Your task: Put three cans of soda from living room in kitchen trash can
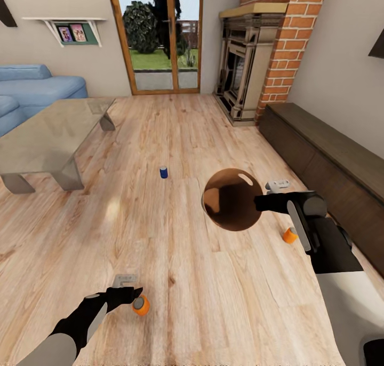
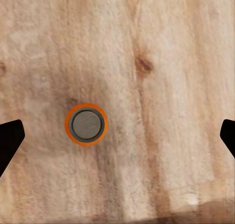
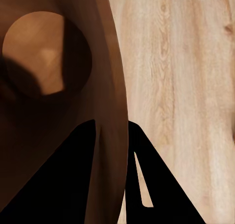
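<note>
Hovering low over the wooden floor (image 1: 176, 281), the left pincer (image 1: 128, 294) is spreading its fingers wide, holding nothing; an upright orange can (image 2: 85, 124) is standing below, between the fingertips but nearer one, at 5 o'clock of the pincer in the head view. Farther on, the right pincer (image 1: 261, 202) is gripping the tash can (image 1: 232, 199) by its rim. Another orange can (image 1: 290, 235) is sitting at 5 o'clock of the bin, a blue can (image 1: 163, 172) at 10 o'clock, near the glass table (image 1: 48, 134).
</note>
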Robot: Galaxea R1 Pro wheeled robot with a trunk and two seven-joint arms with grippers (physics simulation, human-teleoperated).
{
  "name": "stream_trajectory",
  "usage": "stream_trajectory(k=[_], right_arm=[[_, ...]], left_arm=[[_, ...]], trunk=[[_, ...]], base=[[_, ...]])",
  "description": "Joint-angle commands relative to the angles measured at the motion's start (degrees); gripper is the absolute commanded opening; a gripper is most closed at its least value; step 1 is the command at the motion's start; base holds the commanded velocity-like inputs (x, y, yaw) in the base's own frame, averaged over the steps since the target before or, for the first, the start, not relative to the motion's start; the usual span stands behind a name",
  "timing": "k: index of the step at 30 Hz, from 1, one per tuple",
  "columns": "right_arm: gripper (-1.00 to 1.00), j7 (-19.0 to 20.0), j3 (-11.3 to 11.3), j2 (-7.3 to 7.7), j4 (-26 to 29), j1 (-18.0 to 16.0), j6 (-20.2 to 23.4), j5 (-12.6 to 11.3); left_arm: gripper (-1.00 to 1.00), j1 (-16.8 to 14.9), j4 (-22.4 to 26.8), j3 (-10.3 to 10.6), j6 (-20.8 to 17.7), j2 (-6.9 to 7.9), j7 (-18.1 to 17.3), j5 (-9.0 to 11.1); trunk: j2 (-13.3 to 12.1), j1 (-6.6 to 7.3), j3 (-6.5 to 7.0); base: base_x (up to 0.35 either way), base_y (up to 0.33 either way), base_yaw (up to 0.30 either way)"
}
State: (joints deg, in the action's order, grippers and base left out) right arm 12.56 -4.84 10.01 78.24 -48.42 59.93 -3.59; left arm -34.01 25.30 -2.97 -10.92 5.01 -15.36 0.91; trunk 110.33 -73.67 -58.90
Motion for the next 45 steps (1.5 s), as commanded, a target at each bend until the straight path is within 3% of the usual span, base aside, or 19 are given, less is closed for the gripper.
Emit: stream_trajectory(k=[1,16,28,45], right_arm=[[-1.00,0.2,0.0,-0.02,0.1,0.0,0.1,-1.2],[-1.00,0.2,-0.7,-0.07,0.1,0.2,0.1,-1.2],[-1.00,0.2,-0.8,-0.02,0.1,0.2,0.1,-1.2],[-1.00,0.2,-0.9,-0.06,0.1,0.3,0.1,-1.2]], left_arm=[[1.00,0.0,0.0,0.0,0.0,0.00,0.0,0.0],[1.00,0.0,0.0,-0.4,0.2,0.27,-0.2,0.3],[1.00,0.0,0.1,-0.4,2.0,0.52,-0.4,0.3],[1.00,0.0,0.7,-0.1,2.3,0.53,-0.5,0.3]], trunk=[[0.4,-0.22,-0.27],[6.4,-3.51,-4.27],[6.4,-3.51,-5.21],[6.4,-3.51,-5.34]], base=[[0.000,0.000,0.000],[0.000,0.000,0.000],[0.009,0.000,0.000],[0.075,0.000,0.000]])
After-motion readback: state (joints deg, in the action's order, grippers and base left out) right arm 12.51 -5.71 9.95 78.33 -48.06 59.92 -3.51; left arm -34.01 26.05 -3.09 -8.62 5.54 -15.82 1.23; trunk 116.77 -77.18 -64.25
